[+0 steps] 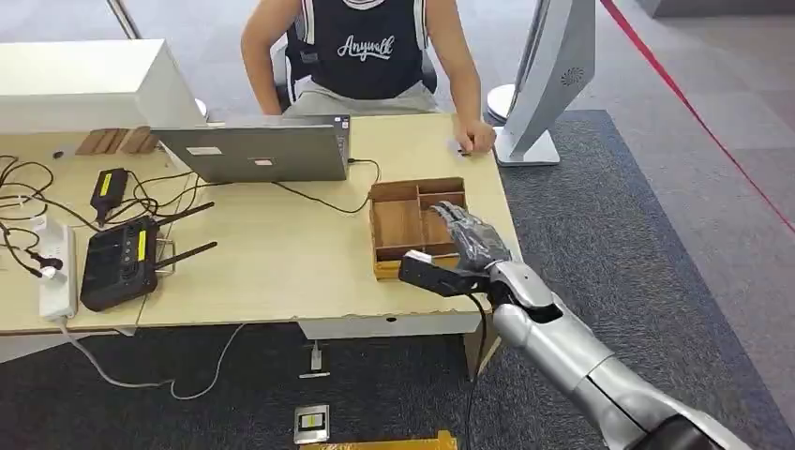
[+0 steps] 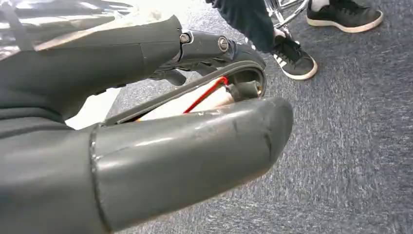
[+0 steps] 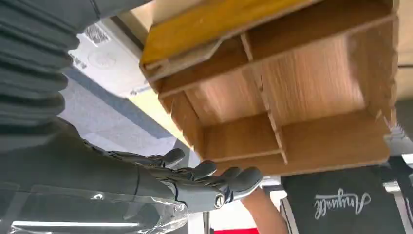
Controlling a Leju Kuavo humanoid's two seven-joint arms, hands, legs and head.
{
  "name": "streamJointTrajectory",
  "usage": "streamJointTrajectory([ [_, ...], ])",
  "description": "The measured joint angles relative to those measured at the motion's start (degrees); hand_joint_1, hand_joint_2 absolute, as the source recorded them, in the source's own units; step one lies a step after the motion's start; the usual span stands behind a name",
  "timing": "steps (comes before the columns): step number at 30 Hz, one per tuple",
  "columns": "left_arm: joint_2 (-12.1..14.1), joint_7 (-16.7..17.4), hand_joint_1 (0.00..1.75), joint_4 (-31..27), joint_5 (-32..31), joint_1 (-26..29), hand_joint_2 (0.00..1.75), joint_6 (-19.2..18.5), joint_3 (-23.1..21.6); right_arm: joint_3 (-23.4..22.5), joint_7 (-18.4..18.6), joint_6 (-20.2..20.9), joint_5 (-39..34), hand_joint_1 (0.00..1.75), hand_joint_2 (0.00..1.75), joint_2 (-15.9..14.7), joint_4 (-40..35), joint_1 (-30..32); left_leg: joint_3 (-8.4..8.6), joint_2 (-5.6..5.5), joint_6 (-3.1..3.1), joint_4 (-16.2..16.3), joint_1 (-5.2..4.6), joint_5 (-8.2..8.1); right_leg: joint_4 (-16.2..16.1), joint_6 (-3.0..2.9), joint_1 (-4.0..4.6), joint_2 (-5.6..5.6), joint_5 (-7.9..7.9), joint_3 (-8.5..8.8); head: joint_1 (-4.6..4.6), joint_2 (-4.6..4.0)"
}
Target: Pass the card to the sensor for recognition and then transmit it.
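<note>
The table [image 1: 281,272] carries a laptop [image 1: 258,150] and, near its right edge, a divided wooden tray [image 1: 398,225]. The right hand [image 1: 469,239] hovers over the tray, fingers [image 3: 214,178] stretched flat and holding nothing. The left hand [image 2: 146,146] hangs above carpet, its grip unclear. I cannot spot the card; likely the pickup step, calling for a reach into a compartment.

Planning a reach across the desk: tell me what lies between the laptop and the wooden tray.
In the head view, a black cable runs from the laptop across bare tabletop toward the wooden tray; nothing else.
</note>
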Motion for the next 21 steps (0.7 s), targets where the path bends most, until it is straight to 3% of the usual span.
streamJointTrajectory([
  [11, 0.0, 1.4, 0.00, 0.0, -2.4, -0.3, 0.00, -0.7, 0.1, -0.3, 1.1, 0.4, -0.1, 0.00, 1.75, -2.0, -3.4, 3.4, -0.01, 0.00, 0.00, 0.0, -0.02, 0.00, 0.0, 0.01, -0.03, 0.00, 0.01, 0.01, 0.04, 0.00],
  [21, 0.0, 1.4, 0.00, 0.0, -2.6, -0.3, 0.00, -0.7, 0.1, 0.4, 0.3, 0.6, 2.1, 0.00, 1.75, -1.2, -3.5, 3.4, 0.00, 0.01, 0.00, 0.0, 0.00, 0.01, 0.0, 0.00, 0.00, 0.00, 0.01, 0.01, 0.02, 0.00],
])
